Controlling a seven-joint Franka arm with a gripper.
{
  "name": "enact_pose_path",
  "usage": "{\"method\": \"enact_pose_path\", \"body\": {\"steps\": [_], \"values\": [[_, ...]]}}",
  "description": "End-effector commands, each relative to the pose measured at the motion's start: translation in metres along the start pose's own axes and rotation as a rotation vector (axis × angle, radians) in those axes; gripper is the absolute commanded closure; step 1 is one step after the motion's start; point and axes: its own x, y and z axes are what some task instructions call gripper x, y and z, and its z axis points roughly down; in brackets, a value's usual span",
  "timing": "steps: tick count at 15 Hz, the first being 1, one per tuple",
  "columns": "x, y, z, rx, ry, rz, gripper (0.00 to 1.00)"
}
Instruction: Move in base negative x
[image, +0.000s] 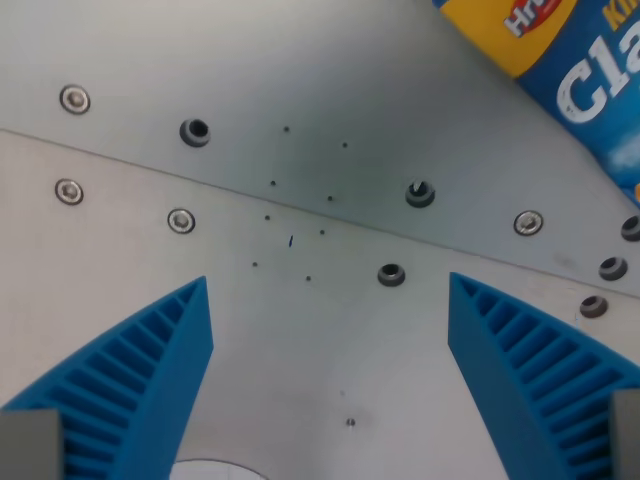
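Grey metal bench plate (150, 320), bolted along a seam, fills my wrist view; a blue-and-yellow printed packet (570, 60) lies at its top right corner. My blue ribbed gripper (330, 310) hangs wide open, empty. Progress along negative x: I cannot tell.

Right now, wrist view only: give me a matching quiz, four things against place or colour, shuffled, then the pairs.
Things:
1. gripper
2. package
3. seam
4. pale disc

Descriptions:
A. runs slanted across the metal table, edge to edge
B. blue ribbed fingers, spread wide apart, nothing between them
C. bottom edge, between the fingers, mostly cut off
D. blue and yellow with white lettering, top corner on the wrist view's right

Pairs: 1-B, 2-D, 3-A, 4-C
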Motion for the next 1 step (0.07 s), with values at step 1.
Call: {"method": "enact_pose_path", "body": {"steps": [1], "values": [[-0.0248, -0.0165, -0.002, -0.04, 0.087, 0.018, 0.0]]}}
